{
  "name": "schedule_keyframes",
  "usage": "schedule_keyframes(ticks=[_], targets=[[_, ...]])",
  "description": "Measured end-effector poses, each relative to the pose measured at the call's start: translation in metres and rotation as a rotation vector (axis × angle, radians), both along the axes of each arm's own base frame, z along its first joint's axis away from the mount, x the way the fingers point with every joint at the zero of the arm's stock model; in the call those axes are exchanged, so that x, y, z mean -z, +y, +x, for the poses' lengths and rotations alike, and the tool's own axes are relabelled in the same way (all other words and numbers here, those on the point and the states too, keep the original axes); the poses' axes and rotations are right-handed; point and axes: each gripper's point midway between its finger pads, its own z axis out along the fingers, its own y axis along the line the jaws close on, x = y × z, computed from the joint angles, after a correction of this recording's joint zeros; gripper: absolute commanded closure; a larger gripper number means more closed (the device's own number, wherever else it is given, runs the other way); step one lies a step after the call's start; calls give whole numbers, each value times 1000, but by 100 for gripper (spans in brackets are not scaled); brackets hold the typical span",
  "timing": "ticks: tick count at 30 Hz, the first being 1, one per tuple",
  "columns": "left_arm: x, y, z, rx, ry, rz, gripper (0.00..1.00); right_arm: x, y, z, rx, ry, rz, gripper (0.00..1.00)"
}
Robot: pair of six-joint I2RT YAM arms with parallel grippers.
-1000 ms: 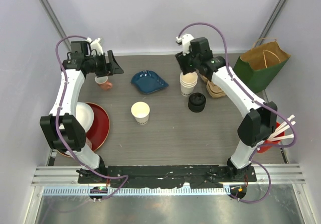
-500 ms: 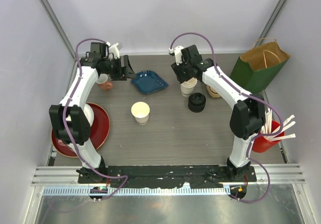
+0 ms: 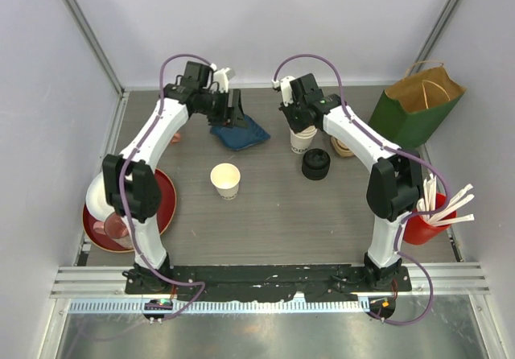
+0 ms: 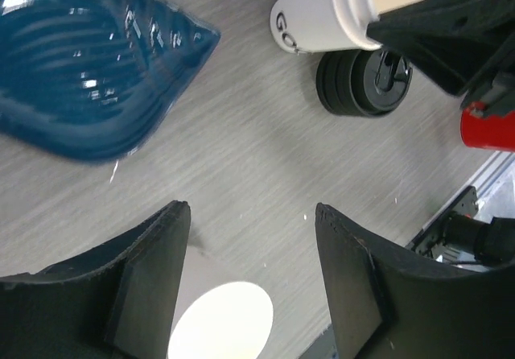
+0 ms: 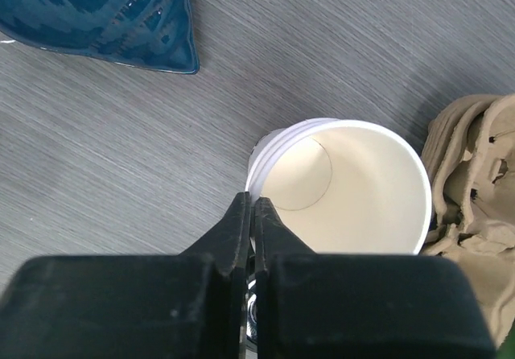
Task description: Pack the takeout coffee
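Cream cup stack (image 5: 354, 174): frame centre, rim pinched by right gripper (image 5: 251, 202).
Left gripper (image 4: 251, 214): jaws wide, empty; single cup (image 4: 221, 323) at lower edge.

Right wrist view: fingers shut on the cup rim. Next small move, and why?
Probably a short straight lift. The right gripper has its fingers pinched on the rim of the top paper cup, nested in other cups whose rims show just below. Lifting should free it from the stack; it is lidless, and the black lids sit beside it.
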Motion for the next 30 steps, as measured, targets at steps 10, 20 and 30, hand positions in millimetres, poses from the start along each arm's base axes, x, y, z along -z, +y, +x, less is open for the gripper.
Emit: schedule_keyframes(ticks=[10, 20, 30], targets=[[23, -86, 31, 61, 36, -29, 44, 4, 6, -9, -51, 19, 26, 99], [58, -123, 41, 48, 169, -107, 50, 4, 5, -34, -143, 27, 40, 99], [63, -143, 42, 64, 212, -186, 51, 4, 8, -37, -176, 16, 56, 99]])
